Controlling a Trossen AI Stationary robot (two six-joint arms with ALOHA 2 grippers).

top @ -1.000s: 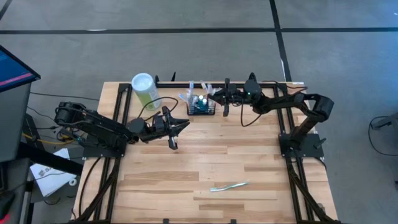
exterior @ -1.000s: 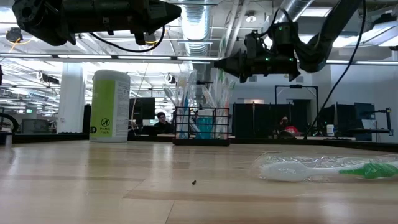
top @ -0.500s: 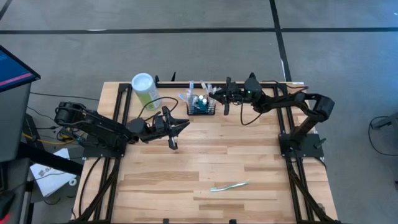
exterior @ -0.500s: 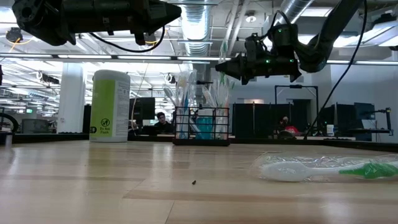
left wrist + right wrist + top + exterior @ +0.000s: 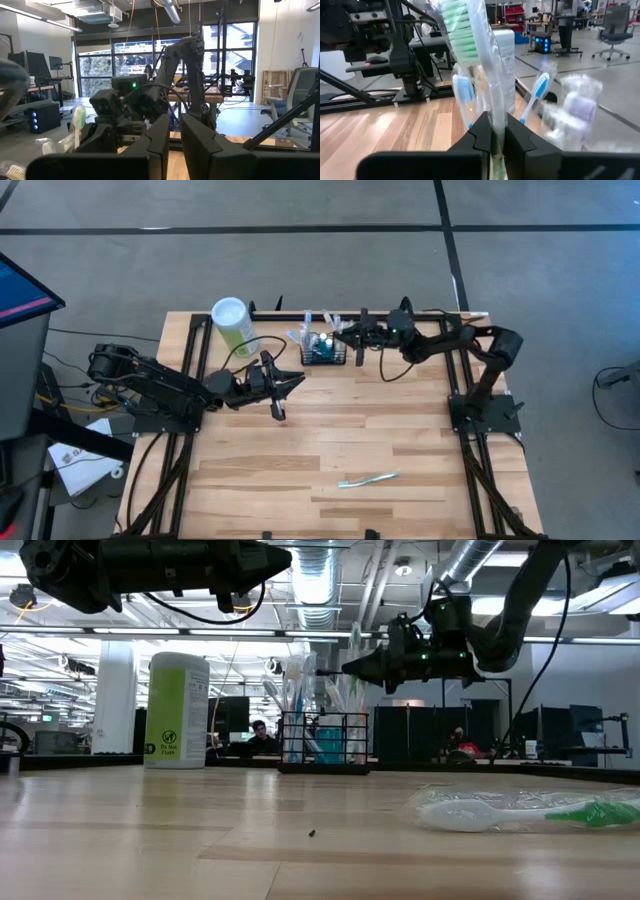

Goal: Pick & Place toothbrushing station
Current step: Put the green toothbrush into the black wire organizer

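Toothbrushing station (image 5: 323, 350), a light, stiff wire basket best taken by its rim, sits at the table's (image 5: 420, 440) far edge in the high view. Low view: the green canister's (image 5: 177, 710) label is unreadable. Right wrist view: right end effector (image 5: 493, 131) grips a slippery wrapped toothbrush (image 5: 472, 40). Left end effector (image 5: 174, 131) is nearly closed, empty.

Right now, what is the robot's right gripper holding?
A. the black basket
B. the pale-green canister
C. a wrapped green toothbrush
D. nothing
C: in the right wrist view the right gripper is shut on a wrapped green toothbrush, above the black wire-mesh basket.
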